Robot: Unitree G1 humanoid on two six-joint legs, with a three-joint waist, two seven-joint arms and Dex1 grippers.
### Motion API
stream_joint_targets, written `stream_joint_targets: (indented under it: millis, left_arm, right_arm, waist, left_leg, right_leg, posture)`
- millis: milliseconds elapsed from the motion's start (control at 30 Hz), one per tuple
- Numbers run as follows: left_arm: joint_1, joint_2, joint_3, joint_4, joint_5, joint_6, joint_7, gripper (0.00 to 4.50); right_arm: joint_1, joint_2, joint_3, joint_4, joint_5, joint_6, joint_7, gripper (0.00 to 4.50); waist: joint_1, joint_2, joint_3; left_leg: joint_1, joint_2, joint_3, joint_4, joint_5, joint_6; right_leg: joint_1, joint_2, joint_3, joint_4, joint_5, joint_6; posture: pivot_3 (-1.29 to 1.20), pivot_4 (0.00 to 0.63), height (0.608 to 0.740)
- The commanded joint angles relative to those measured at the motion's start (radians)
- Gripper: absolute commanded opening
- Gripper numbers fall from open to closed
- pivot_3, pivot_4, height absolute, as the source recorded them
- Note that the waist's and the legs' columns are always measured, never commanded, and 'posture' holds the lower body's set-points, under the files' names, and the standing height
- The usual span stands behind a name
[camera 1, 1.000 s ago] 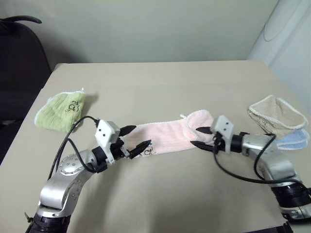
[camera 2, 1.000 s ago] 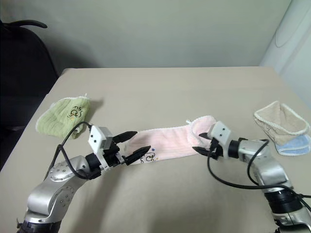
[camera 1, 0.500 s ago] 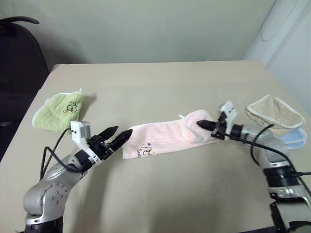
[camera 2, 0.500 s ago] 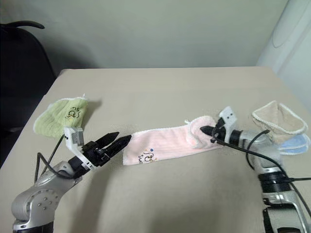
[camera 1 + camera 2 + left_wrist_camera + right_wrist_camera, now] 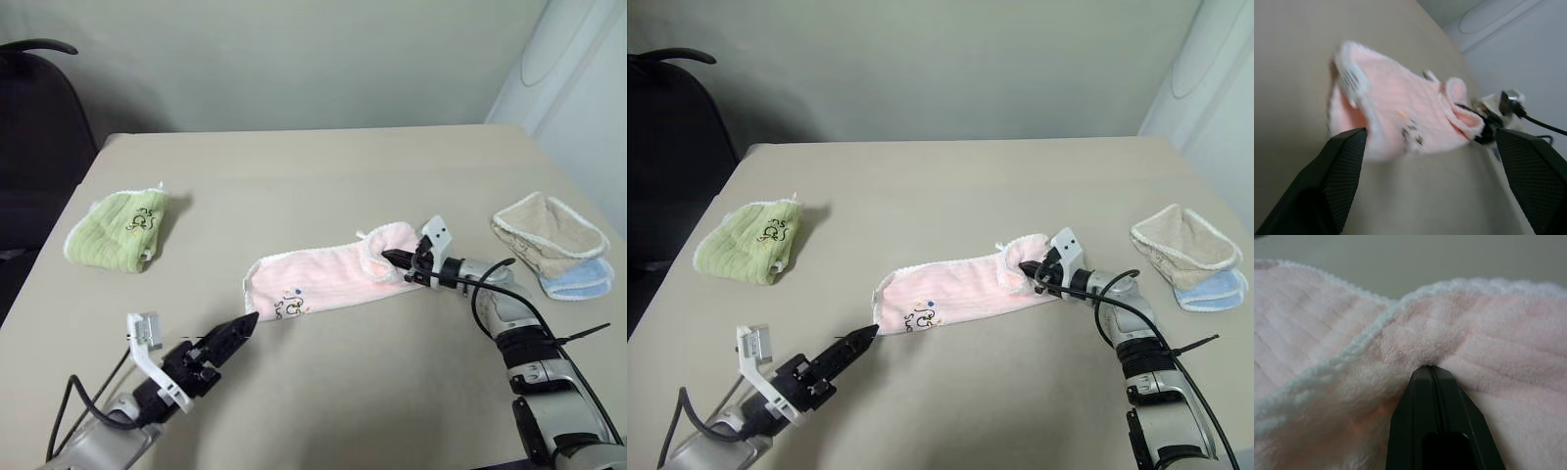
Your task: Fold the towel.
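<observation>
Your left hand hangs spread just short of the towel, which lies across the middle of the bench. Your right hand, pressed together, pinches its far curled end; how much cloth it holds is hidden, so a thin pinch may slip when you lift.

The light is soft and even, rather bright, with only weak shadows on the tabletop. There is no glare. In the left wrist view the pink towel is blurred, but the black fingers there are sharp.
</observation>
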Motion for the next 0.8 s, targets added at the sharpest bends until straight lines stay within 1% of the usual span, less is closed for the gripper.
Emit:
stream_joint_targets:
  millis: [33, 100, 167, 233, 400, 633, 700, 767, 800]
  left_arm:
    - [-0.010, -0.014, -0.073, -0.020, -0.031, -0.009, 0.114, 4.50]
    - [-0.056, -0.034, -0.116, 0.029, -0.030, -0.018, 0.210, 4.50]
    - [-0.115, -0.057, -0.147, 0.087, -0.043, -0.024, 0.315, 4.50]
    - [-0.188, -0.091, -0.166, 0.150, -0.058, -0.039, 0.386, 4.50]
    - [-0.309, -0.130, -0.157, 0.239, -0.087, -0.074, 0.465, 4.50]
    - [-0.365, -0.145, -0.166, 0.298, -0.081, -0.073, 0.506, 4.50]
    - [-0.366, -0.148, -0.168, 0.295, -0.081, -0.072, 0.509, 4.14]
    - [-0.361, -0.151, -0.167, 0.287, -0.081, -0.073, 0.505, 3.69]
    - [-0.357, -0.152, -0.165, 0.282, -0.081, -0.074, 0.503, 3.26]
  right_arm:
    - [-0.030, 0.014, -0.045, -0.011, 0.021, -0.026, -0.004, 0.04]
    - [-0.032, 0.024, -0.057, -0.023, 0.027, -0.027, -0.007, 0.04]
    - [-0.031, 0.033, -0.076, -0.040, 0.035, -0.027, -0.015, 0.04]
    - [-0.033, 0.036, -0.104, -0.053, 0.050, -0.021, -0.028, 0.04]
    - [-0.017, 0.028, -0.136, -0.084, 0.054, -0.013, -0.041, 0.04]
    - [0.008, 0.023, -0.174, -0.136, 0.065, 0.003, -0.068, 0.04]
    - [0.017, 0.022, -0.178, -0.150, 0.067, 0.008, -0.075, 0.00]
    - [0.025, 0.022, -0.180, -0.162, 0.068, 0.010, -0.080, 0.00]
    - [0.028, 0.022, -0.180, -0.166, 0.069, 0.011, -0.083, 0.00]
  waist:
    - [0.003, 0.002, 0.001]
    - [0.005, 0.004, 0.002]
    - [0.007, 0.006, 0.004]
    - [0.012, 0.010, 0.005]
    - [0.022, 0.012, 0.005]
    - [0.022, 0.013, 0.005]
    - [0.022, 0.014, 0.005]
    - [0.020, 0.014, 0.005]
    - [0.019, 0.014, 0.005]
  left_leg:
    - [0.000, 0.000, 0.000, -0.001, 0.000, 0.000]
    - [0.000, 0.000, -0.001, -0.001, 0.001, -0.001]
    - [0.000, 0.000, -0.001, -0.001, 0.005, -0.008]
    - [0.000, 0.000, -0.001, -0.001, 0.006, -0.010]
    - [0.001, 0.000, -0.001, -0.001, 0.007, -0.010]
    - [0.002, -0.001, -0.001, -0.001, 0.008, -0.012]
    - [0.003, -0.001, -0.001, -0.001, 0.008, -0.012]
    - [0.004, -0.001, 0.000, -0.002, 0.008, -0.012]
    - [0.004, -0.001, 0.000, -0.002, 0.008, -0.012]
  right_leg:
    - [0.000, 0.000, 0.000, 0.000, 0.000, 0.000]
    - [0.000, 0.001, 0.000, 0.000, 0.000, 0.000]
    - [0.000, 0.001, 0.000, 0.001, 0.000, 0.000]
    - [0.000, 0.001, 0.000, 0.001, 0.000, 0.000]
    - [0.002, 0.001, -0.001, 0.003, 0.000, 0.000]
    - [0.003, 0.001, -0.001, 0.004, 0.000, 0.000]
    - [0.003, 0.001, -0.001, 0.004, 0.000, 0.000]
    - [0.004, 0.001, 0.000, 0.003, 0.000, 0.000]
    - [0.003, 0.002, 0.000, 0.003, 0.000, 0.000]
  posture:
    - [0.00, 0.150, 0.740]
    - [0.00, 0.150, 0.740]
    - [0.00, 0.150, 0.740]
    - [0.00, 0.150, 0.740]
    - [0.00, 0.150, 0.740]
    - [0.00, 0.150, 0.740]
    - [0.00, 0.150, 0.740]
    - [0.00, 0.150, 0.740]
    - [0.00, 0.150, 0.740]
